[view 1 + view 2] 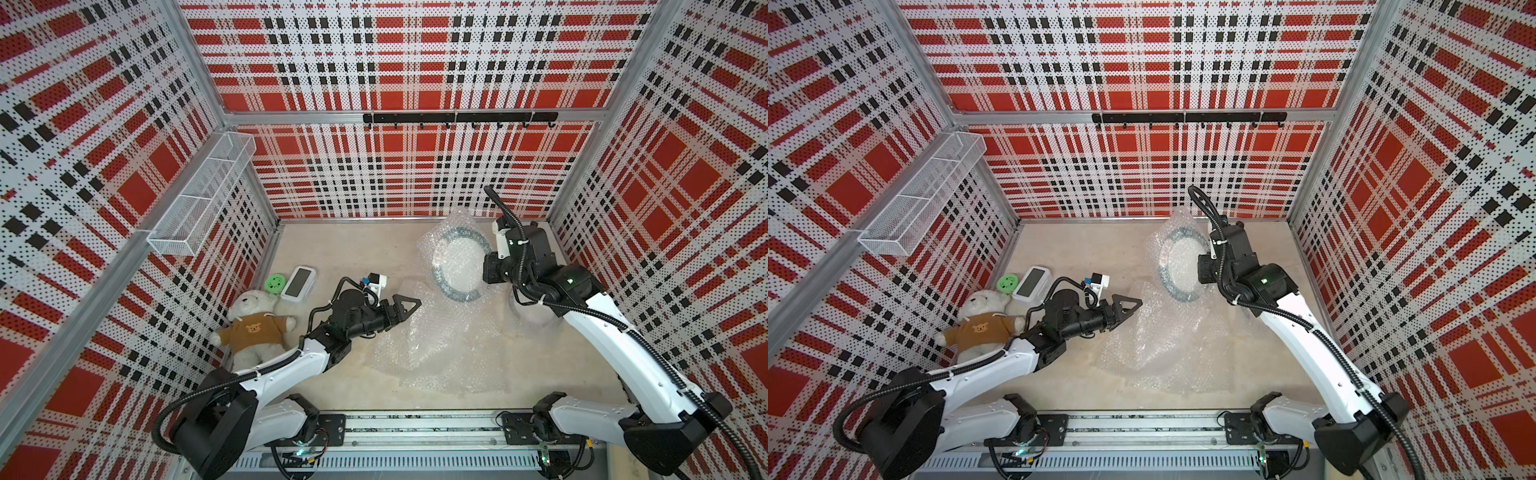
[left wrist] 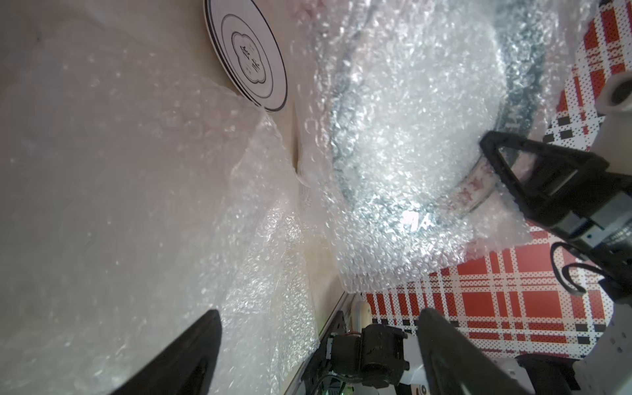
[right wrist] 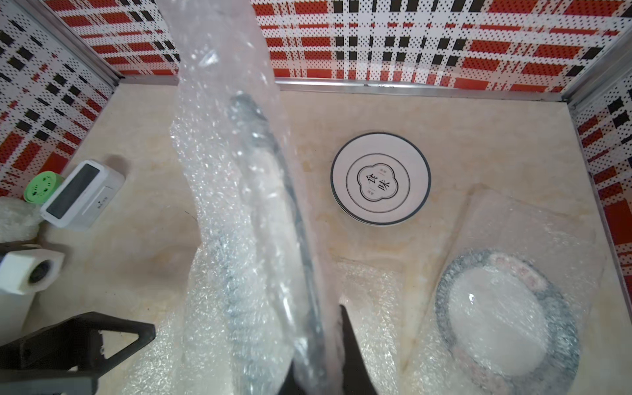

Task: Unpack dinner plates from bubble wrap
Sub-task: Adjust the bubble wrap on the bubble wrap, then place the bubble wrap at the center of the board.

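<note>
One dinner plate (image 3: 260,239), inside its bubble wrap (image 3: 219,154), stands on edge in the right tool (image 3: 328,345). That tool's fingers are clamped together on the plate's rim, film and all. A second wrapped plate (image 3: 506,318) lies flat on the tabletop (image 3: 478,119) near that tool. A bare plate (image 3: 381,179) rests farther ahead of its fingertips, apart from both wrapped ones, showing a white face with black rings and dark characters.

The left tool (image 2: 318,313) has its fingers spread wide apart with nothing between them. It hangs over the edge of a loose sheet (image 1: 436,345) of bubble film spread below it, and the held plate is just ahead of its fingertips. On this tool's outer side sit a green disc (image 3: 42,186), a white clock (image 3: 82,195) and a plush bear (image 1: 253,324).
</note>
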Controlling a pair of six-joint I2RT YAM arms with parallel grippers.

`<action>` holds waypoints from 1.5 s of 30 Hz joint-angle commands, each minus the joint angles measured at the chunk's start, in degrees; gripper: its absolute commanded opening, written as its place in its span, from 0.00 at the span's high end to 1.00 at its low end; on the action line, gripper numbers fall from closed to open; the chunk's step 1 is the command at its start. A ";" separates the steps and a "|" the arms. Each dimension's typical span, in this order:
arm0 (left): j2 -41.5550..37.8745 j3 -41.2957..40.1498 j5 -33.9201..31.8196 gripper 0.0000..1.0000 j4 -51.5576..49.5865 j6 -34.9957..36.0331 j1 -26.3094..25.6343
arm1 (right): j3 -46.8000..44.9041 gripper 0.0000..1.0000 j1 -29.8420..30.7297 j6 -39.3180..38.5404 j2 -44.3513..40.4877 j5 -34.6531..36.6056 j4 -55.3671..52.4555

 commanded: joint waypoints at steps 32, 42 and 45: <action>9.05 -7.44 2.50 0.13 18.44 -6.98 4.00 | -2.84 1.00 -1.30 5.38 -3.10 -9.98 6.32; -23.50 -1.91 7.15 0.04 -23.10 3.39 20.60 | -23.74 1.00 -1.47 16.68 -5.17 -21.49 21.82; -22.36 -3.33 12.44 0.04 -22.18 2.83 24.21 | -29.06 1.00 -1.61 19.88 -4.80 -23.74 26.56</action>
